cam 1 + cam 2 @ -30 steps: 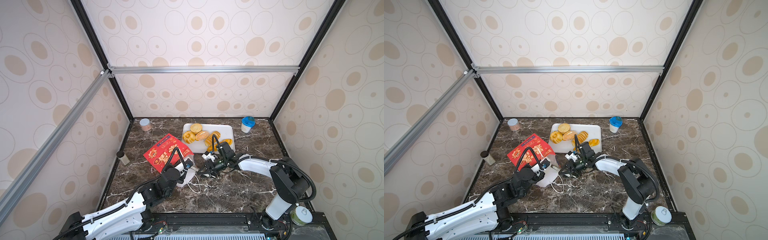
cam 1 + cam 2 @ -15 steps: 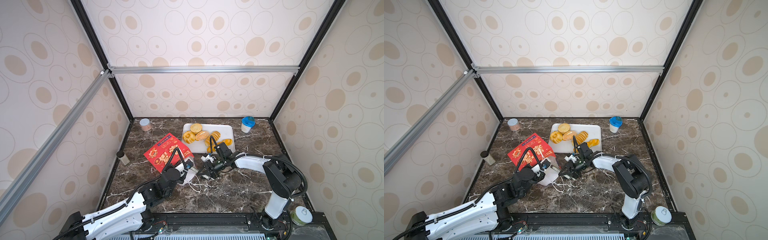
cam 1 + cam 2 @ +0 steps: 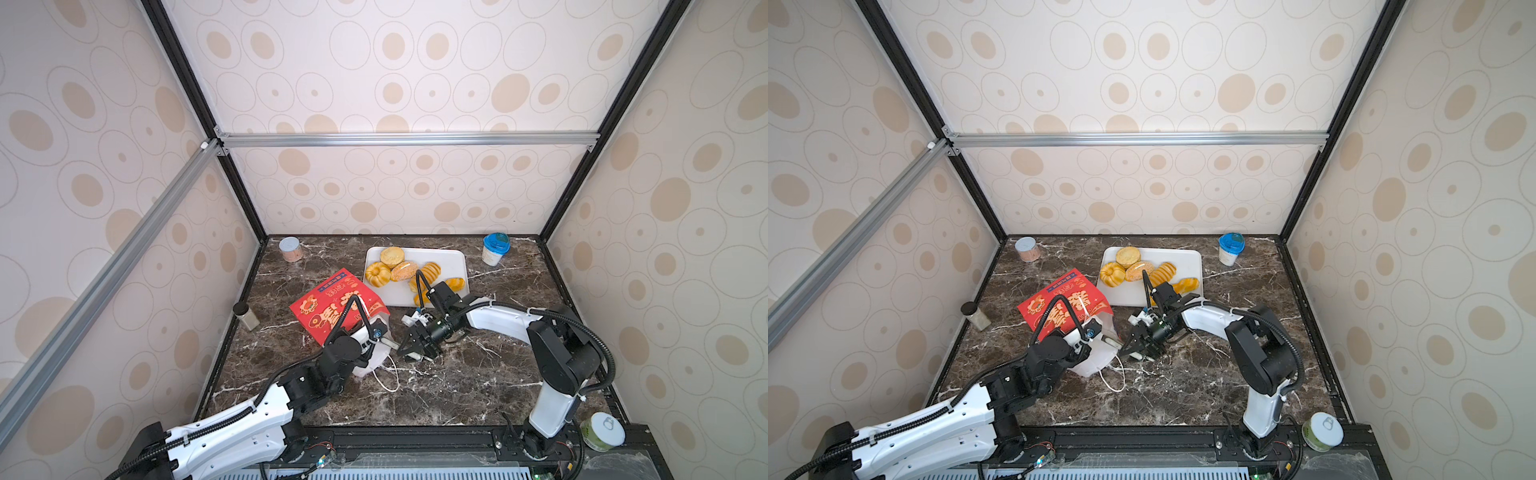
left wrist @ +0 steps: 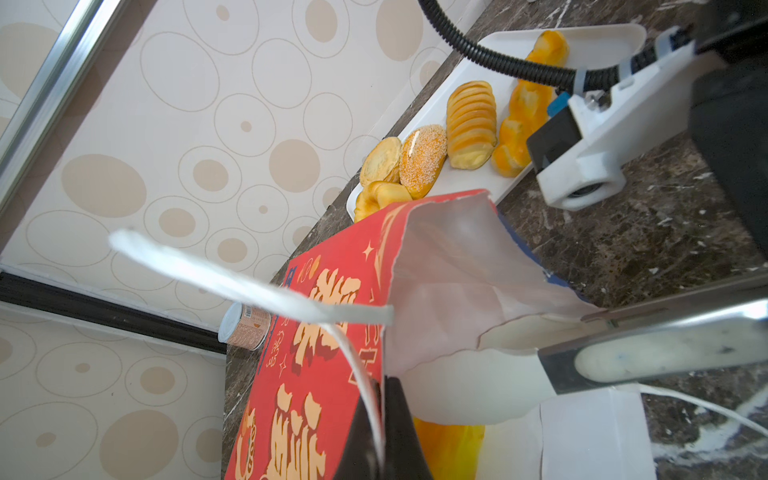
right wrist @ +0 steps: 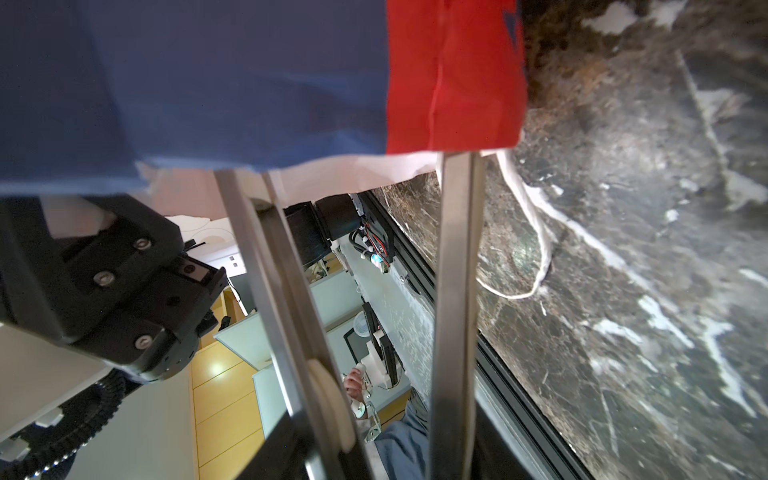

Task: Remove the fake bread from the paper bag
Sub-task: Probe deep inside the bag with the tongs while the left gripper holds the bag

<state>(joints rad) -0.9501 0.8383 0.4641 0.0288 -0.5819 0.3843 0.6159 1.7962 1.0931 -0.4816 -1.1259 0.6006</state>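
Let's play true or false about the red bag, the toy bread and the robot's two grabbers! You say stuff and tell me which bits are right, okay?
1. The left gripper is shut on the paper bag at its rim. True.
2. Several pieces of fake bread lie on the white tray. True.
3. The right gripper holds a piece of bread. False: its jaws are open and empty, at the bag's mouth.
4. The blue-lidded cup stands on the tray. False: it stands on the table, beside the tray.
5. An orange-yellow piece shows in the bag's mouth in the left wrist view. True.
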